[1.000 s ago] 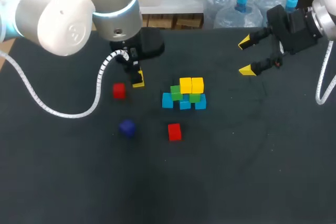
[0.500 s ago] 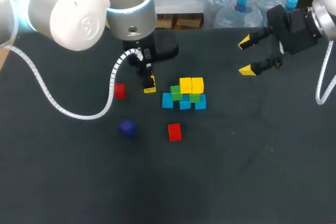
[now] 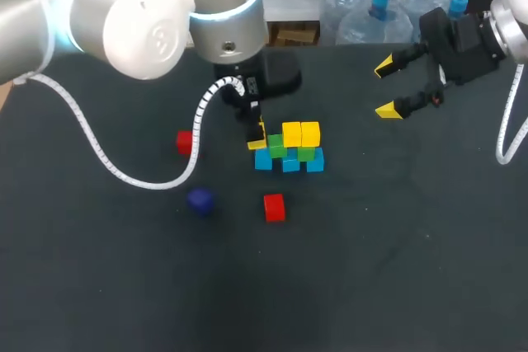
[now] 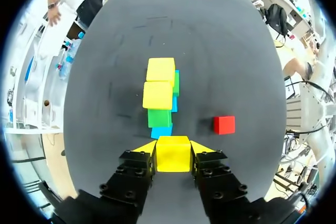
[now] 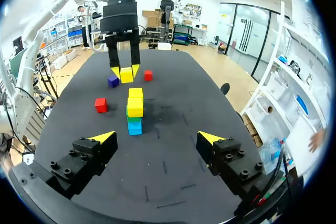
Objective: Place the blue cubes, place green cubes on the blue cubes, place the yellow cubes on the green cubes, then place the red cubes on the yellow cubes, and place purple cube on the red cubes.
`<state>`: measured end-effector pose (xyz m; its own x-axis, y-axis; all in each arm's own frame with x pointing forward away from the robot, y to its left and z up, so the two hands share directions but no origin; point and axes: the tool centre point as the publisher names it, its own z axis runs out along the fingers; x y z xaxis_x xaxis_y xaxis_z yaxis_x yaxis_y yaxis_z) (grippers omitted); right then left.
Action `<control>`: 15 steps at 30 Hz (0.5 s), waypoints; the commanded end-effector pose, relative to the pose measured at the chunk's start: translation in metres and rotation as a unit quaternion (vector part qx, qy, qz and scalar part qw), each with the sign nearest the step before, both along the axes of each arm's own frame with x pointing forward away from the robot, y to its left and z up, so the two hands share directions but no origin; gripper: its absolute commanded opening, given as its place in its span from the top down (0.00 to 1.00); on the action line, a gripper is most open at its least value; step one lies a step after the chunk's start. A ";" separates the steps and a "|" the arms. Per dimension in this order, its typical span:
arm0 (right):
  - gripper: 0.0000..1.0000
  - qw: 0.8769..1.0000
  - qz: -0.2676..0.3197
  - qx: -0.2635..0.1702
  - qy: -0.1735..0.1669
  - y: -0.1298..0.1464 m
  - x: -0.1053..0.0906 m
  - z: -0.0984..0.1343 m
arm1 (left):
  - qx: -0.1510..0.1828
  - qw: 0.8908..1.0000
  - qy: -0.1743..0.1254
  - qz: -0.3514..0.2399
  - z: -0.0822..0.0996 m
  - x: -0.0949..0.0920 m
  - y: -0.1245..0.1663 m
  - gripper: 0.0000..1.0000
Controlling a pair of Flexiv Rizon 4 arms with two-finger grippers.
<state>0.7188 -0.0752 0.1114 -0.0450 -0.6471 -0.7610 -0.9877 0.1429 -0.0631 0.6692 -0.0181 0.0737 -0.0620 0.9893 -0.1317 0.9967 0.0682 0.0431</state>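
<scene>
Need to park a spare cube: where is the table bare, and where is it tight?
Bare table spans the whole near side, past the loose red cube and purple cube, and the right side between the stack and the open right gripper. Tight: left of the stack, where the left gripper holds a yellow cube beside it, a second red cube nearby.

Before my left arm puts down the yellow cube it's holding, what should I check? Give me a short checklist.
1. Left gripper shut on the small yellow cube: ok.
2. Stack of blue, green and yellow cubes upright: ok.
3. Bare-topped green cube ahead of the left gripper: ok.
4. Held cube over that green cube: not ok, it is short of it.
5. Open right gripper away from the stack: ok.
</scene>
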 end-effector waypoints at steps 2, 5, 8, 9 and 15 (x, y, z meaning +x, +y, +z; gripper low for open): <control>0.00 1.000 0.000 0.001 0.000 0.000 0.000 0.000 | 0.003 1.000 0.009 -0.005 -0.001 0.006 -0.004 1.00; 0.00 1.000 0.000 0.001 0.000 0.000 0.000 0.000 | 0.008 1.000 0.015 -0.011 0.000 0.007 -0.006 1.00; 0.00 1.000 0.000 0.001 0.000 0.000 0.000 0.000 | 0.015 0.999 0.024 -0.016 -0.003 0.007 -0.009 1.00; 0.00 1.000 0.000 0.001 0.000 0.000 0.000 0.000 | 0.012 0.999 0.027 -0.018 -0.005 0.007 -0.009 1.00; 0.00 1.000 0.000 0.001 0.000 0.000 0.000 0.000 | 0.006 0.999 0.034 -0.018 -0.012 0.010 -0.011 1.00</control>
